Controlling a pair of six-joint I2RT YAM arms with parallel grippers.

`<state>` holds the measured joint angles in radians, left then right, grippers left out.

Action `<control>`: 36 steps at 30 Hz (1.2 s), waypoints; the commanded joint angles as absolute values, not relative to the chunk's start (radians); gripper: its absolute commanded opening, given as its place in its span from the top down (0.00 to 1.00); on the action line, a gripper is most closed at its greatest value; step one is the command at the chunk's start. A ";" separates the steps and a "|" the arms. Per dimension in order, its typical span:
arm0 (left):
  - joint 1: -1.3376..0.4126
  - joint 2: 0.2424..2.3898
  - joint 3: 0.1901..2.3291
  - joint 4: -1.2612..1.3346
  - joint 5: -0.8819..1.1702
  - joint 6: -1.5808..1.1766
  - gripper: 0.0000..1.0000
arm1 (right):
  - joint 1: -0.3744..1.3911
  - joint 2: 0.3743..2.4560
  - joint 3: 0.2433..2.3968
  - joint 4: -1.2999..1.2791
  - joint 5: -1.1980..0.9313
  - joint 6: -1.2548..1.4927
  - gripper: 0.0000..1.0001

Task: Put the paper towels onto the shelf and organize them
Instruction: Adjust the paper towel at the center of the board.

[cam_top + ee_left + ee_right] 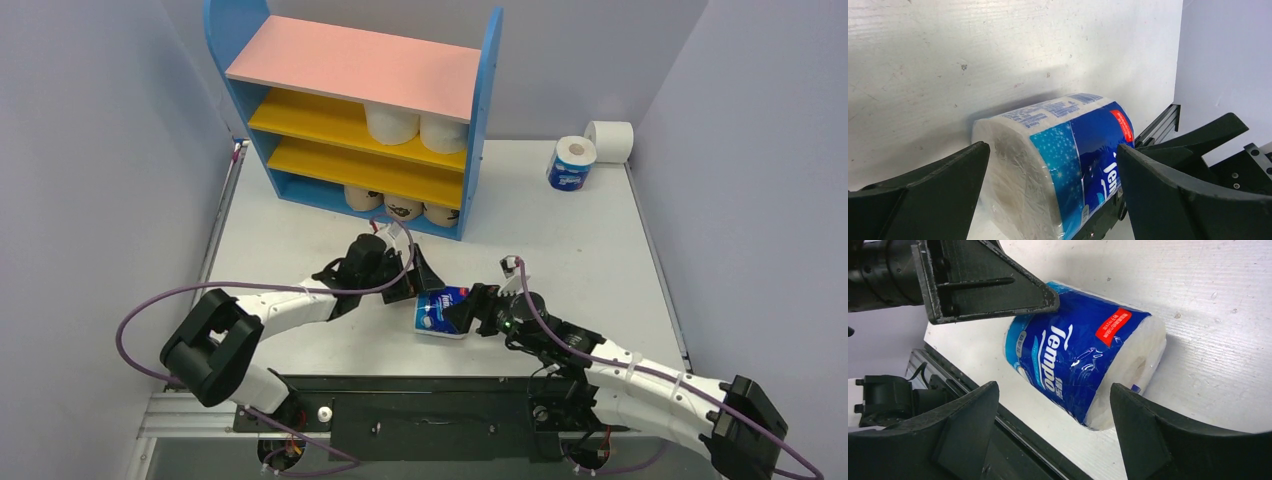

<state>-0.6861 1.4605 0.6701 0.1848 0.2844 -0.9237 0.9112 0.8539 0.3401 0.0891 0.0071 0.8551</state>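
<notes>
Fingers point(943, 190) of the left gripper point(1053, 147) stand wide astride the blue roll point(442, 312) lying near-centre on the table point(560, 250); right gripper point(1054, 386) gapes too. Probably light, squashy, slick: pinch its curved sides gently.

White arms point(285, 305) with black joints point(210, 345) and purple cables point(121, 332)

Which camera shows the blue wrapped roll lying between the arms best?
The right wrist view: nearly the whole blue roll shows, label and end face. The left wrist view cuts off its bottom; the top view shows it small and half hidden.
</notes>
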 commanded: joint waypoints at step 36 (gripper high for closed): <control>-0.643 1.109 0.474 0.135 0.233 -0.912 0.01 | 0.752 1.063 0.198 0.638 -0.242 0.897 0.61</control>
